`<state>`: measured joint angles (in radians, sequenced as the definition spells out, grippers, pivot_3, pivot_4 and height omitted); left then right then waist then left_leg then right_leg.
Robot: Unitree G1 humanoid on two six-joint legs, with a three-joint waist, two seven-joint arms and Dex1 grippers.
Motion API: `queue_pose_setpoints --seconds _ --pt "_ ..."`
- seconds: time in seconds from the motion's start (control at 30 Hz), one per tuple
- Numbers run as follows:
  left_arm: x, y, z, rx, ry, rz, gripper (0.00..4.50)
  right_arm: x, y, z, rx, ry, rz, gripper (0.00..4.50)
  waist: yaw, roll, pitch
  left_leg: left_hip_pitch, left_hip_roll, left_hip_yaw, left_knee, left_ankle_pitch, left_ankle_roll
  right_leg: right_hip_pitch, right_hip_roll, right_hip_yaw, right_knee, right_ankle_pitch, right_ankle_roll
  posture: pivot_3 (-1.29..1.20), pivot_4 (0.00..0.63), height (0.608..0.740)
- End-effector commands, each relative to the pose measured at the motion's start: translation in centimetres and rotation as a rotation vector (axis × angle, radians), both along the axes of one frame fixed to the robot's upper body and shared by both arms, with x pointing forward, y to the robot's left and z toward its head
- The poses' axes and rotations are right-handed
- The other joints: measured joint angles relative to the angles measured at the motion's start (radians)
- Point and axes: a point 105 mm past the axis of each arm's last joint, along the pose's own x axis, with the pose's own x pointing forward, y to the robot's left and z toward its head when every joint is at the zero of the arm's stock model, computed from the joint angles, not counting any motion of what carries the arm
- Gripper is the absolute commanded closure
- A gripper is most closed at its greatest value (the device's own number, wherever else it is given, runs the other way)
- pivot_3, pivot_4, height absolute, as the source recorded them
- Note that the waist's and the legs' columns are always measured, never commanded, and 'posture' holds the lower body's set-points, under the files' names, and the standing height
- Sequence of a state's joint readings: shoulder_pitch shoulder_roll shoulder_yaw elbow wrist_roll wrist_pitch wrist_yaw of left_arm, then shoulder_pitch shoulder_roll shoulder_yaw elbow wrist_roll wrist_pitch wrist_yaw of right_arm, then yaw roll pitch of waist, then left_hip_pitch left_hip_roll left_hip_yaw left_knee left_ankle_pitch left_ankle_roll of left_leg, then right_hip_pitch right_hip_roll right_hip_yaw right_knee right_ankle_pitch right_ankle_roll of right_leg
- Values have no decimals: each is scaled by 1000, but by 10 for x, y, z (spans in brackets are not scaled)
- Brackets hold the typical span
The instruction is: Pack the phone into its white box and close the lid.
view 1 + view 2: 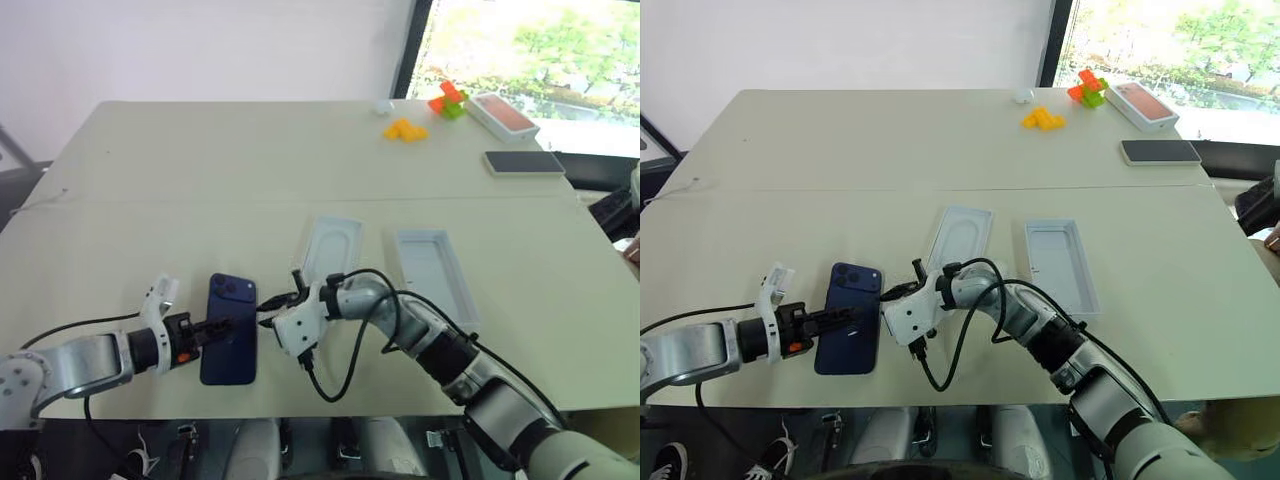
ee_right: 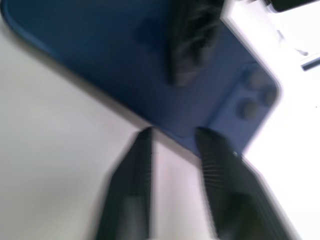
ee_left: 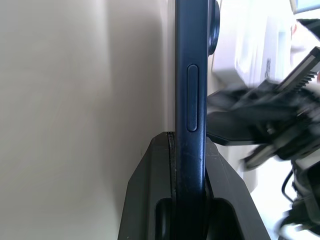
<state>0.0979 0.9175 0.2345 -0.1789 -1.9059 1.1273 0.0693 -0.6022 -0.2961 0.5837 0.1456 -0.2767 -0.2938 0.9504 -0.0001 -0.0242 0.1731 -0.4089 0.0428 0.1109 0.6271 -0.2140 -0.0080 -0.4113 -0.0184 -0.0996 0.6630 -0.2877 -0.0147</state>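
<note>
The dark blue phone (image 1: 230,335) hangs just above the table near its front edge, camera bump toward the far side. My left gripper (image 1: 222,326) is shut on its left long edge; in the left wrist view the black fingers (image 3: 150,190) clamp both faces of the phone (image 3: 191,75). My right gripper (image 1: 276,296) stands open at the phone's right edge, fingertips (image 2: 145,137) just off the phone (image 2: 125,55). The shallow white box (image 1: 331,250), showing a rounded recess inside, lies beyond the right gripper. The deeper lid (image 1: 432,272) lies open side up to its right.
At the far right of the table sit an orange-topped white box (image 1: 505,115), a dark grey slab (image 1: 523,162), yellow blocks (image 1: 405,130) and orange and green blocks (image 1: 449,100). A black cable (image 1: 335,385) loops under my right wrist.
</note>
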Motion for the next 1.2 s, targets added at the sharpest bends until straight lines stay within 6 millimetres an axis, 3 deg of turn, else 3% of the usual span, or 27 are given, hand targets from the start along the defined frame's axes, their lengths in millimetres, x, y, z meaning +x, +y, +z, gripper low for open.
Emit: queue_pose_setpoints --seconds 0.03,0.1,0.27,0.43,0.67,0.83,0.9,0.97,1.2 --pt "7 15 20 21 -99 12 4500 2 -7 39 131 63 -6 1051 -2 -1 3 0 0 0 0 0 0 0 0 0 0 0 0 0 150 737" --pt "15 23 25 49 -142 36 4500 8 -17 50 164 118 -51 36 -3 -1 6 0 0 0 -1 0 0 -1 0 0 0 -1 -3 0 150 737" --pt "38 40 48 150 -348 110 4500 34 -55 48 69 198 -275 36 -8 -1 9 -4 0 0 -1 0 0 -4 -1 0 -1 -2 -3 0 150 737" --pt "45 37 66 177 -510 95 4500 35 -78 35 13 395 -425 36 -15 -1 9 -17 0 0 -1 2 2 -18 -2 0 -1 2 -7 0 150 737" --pt "45 30 90 110 -618 49 4500 22 -63 48 71 579 -430 36 -16 -2 10 -17 0 0 -8 4 0 -20 0 -3 0 3 -5 0 150 737" --pt "44 26 92 100 -620 50 4500 21 -60 53 89 597 -444 36 -12 -3 11 -17 0 0 -7 4 0 -19 0 -3 0 1 -1 0 150 737" --pt "43 25 90 108 -613 51 4500 16 -59 50 59 606 -437 36 -11 -5 11 -17 0 0 -6 4 0 -19 0 -3 0 1 0 0 150 737" --pt "44 23 90 109 -613 51 4500 13 -61 36 -35 510 -446 36 -10 -6 12 -18 0 0 -5 4 0 -19 0 -3 0 1 0 0 150 737" --pt "45 13 90 93 -612 36 4500 11 -60 10 -117 535 -527 36 -13 -6 12 -17 0 0 -5 4 0 -18 0 -3 0 1 0 0 150 737"
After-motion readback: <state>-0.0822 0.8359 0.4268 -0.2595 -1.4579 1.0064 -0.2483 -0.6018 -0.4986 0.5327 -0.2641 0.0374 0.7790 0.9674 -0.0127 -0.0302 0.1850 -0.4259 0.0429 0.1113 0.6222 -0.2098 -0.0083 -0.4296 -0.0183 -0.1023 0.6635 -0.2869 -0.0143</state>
